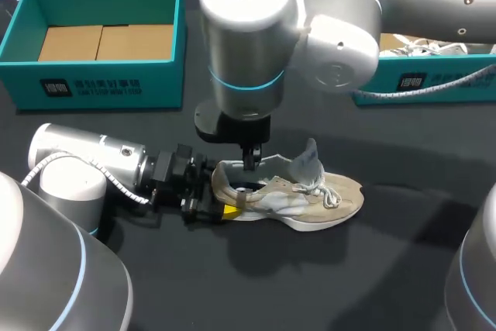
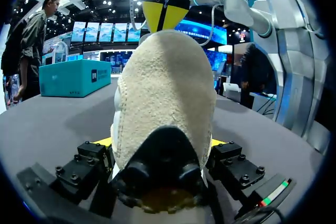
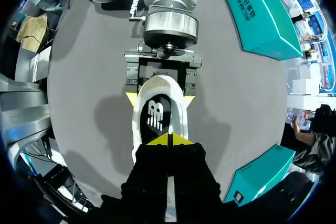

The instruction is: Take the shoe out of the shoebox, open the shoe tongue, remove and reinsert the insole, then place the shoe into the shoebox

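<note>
While head view obscures, right wrist shows left hand [image 3: 160, 97] clamping shoe [image 3: 157, 85].

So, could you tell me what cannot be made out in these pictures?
Whether the right gripper grips the insole: its own fingers cover the contact, right wrist view.
The shoe beyond its heel: left wrist view, the heel blocks it.
The right shoebox: head view, the right arm covers most.

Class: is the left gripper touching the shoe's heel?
Touching. In the left wrist view the left gripper clamps the heel of the shoe from both sides, with no gap showing.
</note>
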